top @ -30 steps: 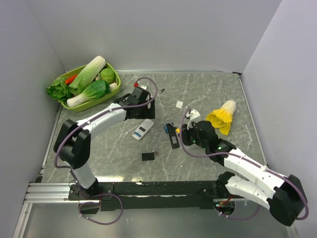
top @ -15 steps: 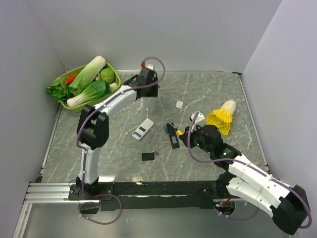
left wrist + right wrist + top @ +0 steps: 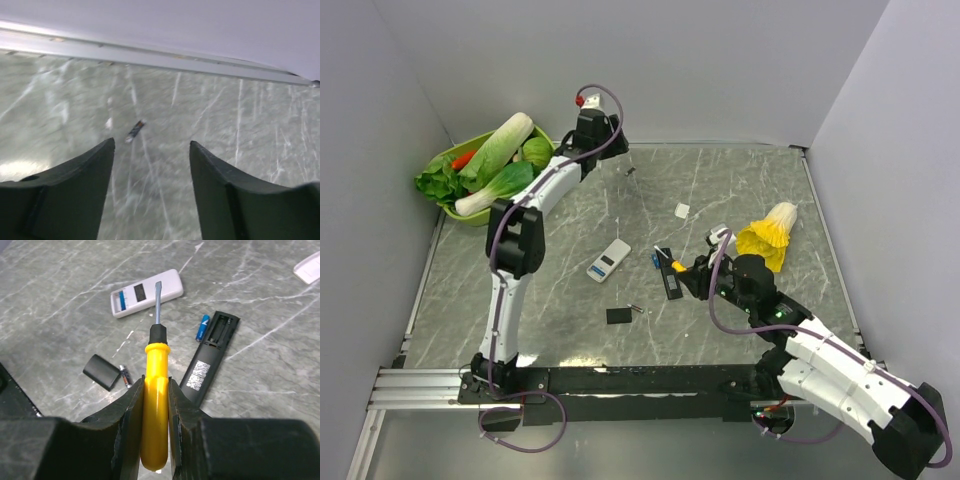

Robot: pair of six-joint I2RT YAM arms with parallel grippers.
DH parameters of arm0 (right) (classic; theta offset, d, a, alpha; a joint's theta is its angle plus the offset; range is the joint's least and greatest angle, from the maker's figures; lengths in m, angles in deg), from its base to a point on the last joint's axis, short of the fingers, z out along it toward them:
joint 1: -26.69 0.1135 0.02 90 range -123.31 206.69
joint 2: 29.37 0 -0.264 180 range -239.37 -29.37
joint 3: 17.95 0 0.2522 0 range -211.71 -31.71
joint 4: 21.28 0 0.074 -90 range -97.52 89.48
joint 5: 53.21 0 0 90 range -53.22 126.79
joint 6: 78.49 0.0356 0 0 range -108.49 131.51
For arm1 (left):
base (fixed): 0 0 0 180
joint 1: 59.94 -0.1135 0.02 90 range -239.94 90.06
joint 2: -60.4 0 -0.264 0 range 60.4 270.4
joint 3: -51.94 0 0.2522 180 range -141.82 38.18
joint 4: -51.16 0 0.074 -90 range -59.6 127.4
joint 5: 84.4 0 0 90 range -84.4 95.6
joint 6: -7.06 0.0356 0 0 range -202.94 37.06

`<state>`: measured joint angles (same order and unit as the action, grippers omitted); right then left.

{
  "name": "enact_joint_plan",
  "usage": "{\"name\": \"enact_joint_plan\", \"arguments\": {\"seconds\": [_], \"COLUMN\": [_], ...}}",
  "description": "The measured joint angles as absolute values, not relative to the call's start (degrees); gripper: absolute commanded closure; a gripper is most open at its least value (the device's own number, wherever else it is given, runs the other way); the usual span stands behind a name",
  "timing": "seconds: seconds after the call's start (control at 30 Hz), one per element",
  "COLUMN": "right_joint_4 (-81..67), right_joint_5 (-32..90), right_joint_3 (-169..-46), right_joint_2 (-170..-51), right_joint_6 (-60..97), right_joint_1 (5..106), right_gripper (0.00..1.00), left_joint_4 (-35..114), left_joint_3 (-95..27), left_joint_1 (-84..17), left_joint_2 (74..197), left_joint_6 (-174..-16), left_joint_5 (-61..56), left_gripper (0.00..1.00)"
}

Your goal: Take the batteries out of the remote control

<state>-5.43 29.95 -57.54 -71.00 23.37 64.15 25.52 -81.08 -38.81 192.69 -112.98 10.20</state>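
My right gripper (image 3: 156, 385) is shut on a yellow-handled screwdriver (image 3: 155, 390) and holds it above the black remote (image 3: 210, 357), whose battery bay lies open and looks empty. A blue battery (image 3: 202, 327) lies beside that remote. The white remote (image 3: 146, 292) lies further off with its bay open and a blue cell inside. A dark battery (image 3: 125, 375) lies next to a black cover plate (image 3: 101, 372). My left gripper (image 3: 151, 145) is open and empty, high over the table's back edge (image 3: 607, 150). A small dark battery (image 3: 135, 131) lies ahead of it.
A green basket (image 3: 548, 137) of vegetables stands at the back left. A yellow-white cabbage (image 3: 770, 235) lies right of my right arm. A white cover plate (image 3: 682, 210) lies mid-table. Walls close in the back and sides.
My left arm has swung from above the white remote out to the table's back edge. My right gripper, still holding the screwdriver, has barely moved.
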Motion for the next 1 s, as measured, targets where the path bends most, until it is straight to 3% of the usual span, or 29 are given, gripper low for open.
{"name": "enact_joint_plan", "arguments": {"seconds": [0.63,1.0], "right_joint_4": [-4.4,-2.2], "right_joint_5": [27.3,28.1], "right_joint_3": [-58.0,-59.9], "right_joint_2": [-64.6,-63.1], "right_joint_6": [23.5,23.4], "right_joint_1": [64.1,64.1], "right_gripper": [1.00,1.00], "left_joint_4": [44.5,52.4], "left_joint_3": [-90.7,-93.1], "left_joint_1": [-45.1,-45.5], "left_joint_2": [213.1,219.9], "left_joint_6": [-133.4,-143.5], "left_joint_5": [2.1,-3.0], "left_gripper": [0.24,0.26]}}
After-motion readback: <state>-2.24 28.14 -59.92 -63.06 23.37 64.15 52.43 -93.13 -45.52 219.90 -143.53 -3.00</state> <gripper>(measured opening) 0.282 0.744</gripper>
